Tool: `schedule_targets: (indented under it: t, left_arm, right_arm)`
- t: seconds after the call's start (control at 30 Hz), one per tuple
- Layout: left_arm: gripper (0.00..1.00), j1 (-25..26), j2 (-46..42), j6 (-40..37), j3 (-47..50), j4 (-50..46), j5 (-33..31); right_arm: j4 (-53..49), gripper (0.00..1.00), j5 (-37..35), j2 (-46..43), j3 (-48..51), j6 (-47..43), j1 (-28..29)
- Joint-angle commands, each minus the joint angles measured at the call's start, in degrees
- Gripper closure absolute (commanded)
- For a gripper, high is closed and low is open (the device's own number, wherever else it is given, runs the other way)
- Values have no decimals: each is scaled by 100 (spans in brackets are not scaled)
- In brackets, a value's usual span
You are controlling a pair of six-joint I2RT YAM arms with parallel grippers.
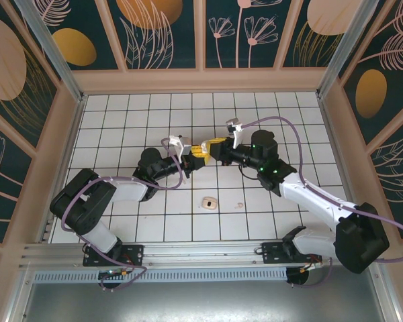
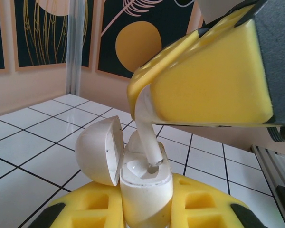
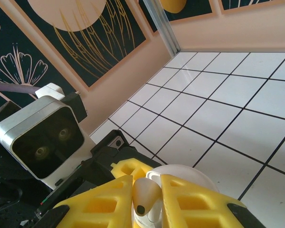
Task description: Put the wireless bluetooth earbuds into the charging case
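The two arms meet at mid-table. My left gripper [image 1: 191, 156] [image 2: 147, 211] is shut on the white charging case [image 2: 145, 187], which stands upright between its yellow fingers [image 2: 204, 204] with its rounded lid [image 2: 99, 149] swung open to the left. From above, my right gripper [image 1: 212, 149] [image 3: 146, 184] is shut on one white earbud [image 3: 146, 194]. The earbud's stem [image 2: 149, 140] slants down, and its tip is at the mouth of a slot in the case. A rounded white shape [image 2: 132, 145] sits in the case behind the stem. The open lid [image 3: 199, 172] hangs at the side of the case.
A small pale object [image 1: 210, 202] lies on the white tiles in front of the grippers, with a faint speck [image 1: 238, 204] to its right. Patterned walls enclose the tiled floor [image 1: 121, 127] on three sides. The left wrist's camera housing [image 3: 38, 137] is close to the right gripper.
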State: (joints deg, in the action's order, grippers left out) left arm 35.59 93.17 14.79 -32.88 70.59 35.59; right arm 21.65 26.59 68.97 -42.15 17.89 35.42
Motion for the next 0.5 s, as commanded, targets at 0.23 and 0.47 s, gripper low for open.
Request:
schedule_targets:
  t: [0.23,0.47]
  left_arm:
    - [90,35,-78,131,-142,430,35]
    - [90,35,-176,-24,-151,222,-43]
  right_arm:
    - [-179,81,-232,-74,-12,-318,53]
    - [-590,81,-254,-227,-79,-563,69]
